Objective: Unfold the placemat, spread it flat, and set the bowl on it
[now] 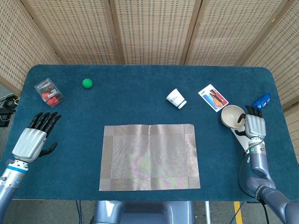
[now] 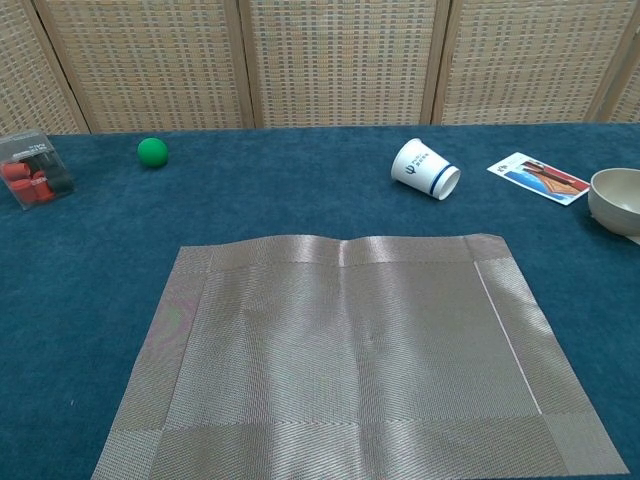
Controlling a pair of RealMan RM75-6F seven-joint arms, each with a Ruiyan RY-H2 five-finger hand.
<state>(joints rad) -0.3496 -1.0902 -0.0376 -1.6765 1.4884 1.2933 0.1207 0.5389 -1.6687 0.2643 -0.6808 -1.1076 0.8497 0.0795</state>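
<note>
Blue felt covers the tabletop [image 1: 140,93]; on it, near the front edge and roughly centred, the woven grey placemat [image 1: 149,157] lies unfolded and flat, with a faint crease ridge at the middle of its far edge; nothing sits on it. Off to the right, well apart from the placemat, the cream bowl [image 1: 232,115] stands upright on the felt, partly over a white strip; the chest view catches only its left part at the picture's right edge [image 2: 615,198]. Right hand [image 1: 255,126] is just beside the bowl on its right, back of the hand up, dark fingertips reaching to the bowl's rim; whether they actually grip it I cannot tell. Left hand [image 1: 32,141] hovers at the left edge, fingers extended and apart, holding nothing. Further back lie a tipped paper cup [image 1: 176,98], a picture card [image 1: 213,97], a green ball [image 1: 87,83] and a clear box of red pieces [image 1: 49,92]; a small blue object [image 1: 261,100] sits by the right edge.
</note>
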